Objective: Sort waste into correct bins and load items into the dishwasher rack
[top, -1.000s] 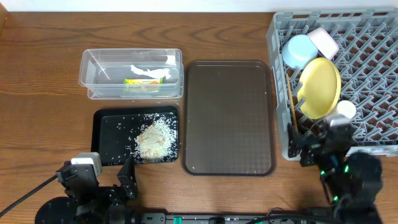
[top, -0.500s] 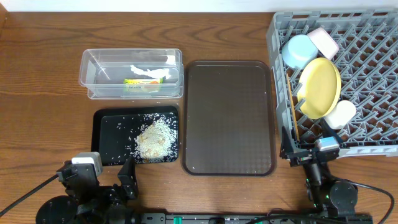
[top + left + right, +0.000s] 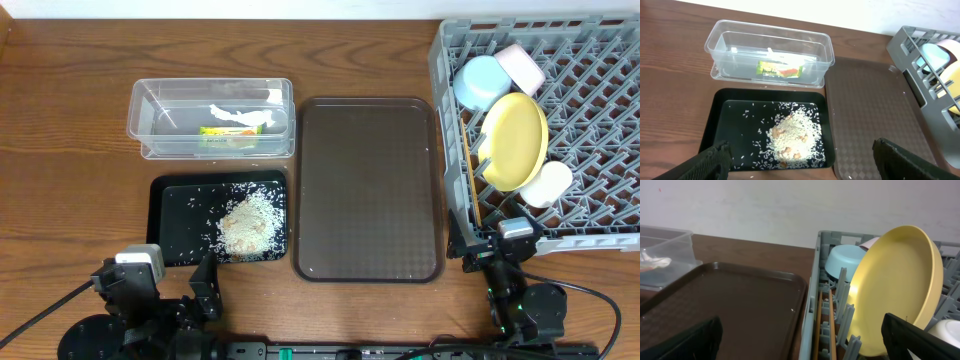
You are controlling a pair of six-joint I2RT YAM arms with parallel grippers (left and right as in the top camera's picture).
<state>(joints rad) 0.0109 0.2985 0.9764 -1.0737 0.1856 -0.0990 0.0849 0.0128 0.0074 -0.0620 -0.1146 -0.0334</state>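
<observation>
The left gripper (image 3: 807,162) gapes wide, empty, facing the black tub (image 3: 730,131) of rice scraps (image 3: 792,136) — the right gripper (image 3: 802,345) likewise, beside the rack (image 3: 822,250) holding the yellow plate (image 3: 895,290).

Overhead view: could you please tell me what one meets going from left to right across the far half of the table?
Clear tub → brown tray → grey dishwasher rack.

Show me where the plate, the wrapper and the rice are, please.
plate (image 3: 515,140): overhead view, on the middle of its yellow face.
wrapper (image 3: 780,70): left wrist view, on its green printed middle.
rice (image 3: 792,134): left wrist view, on the centre of the heap.
</observation>
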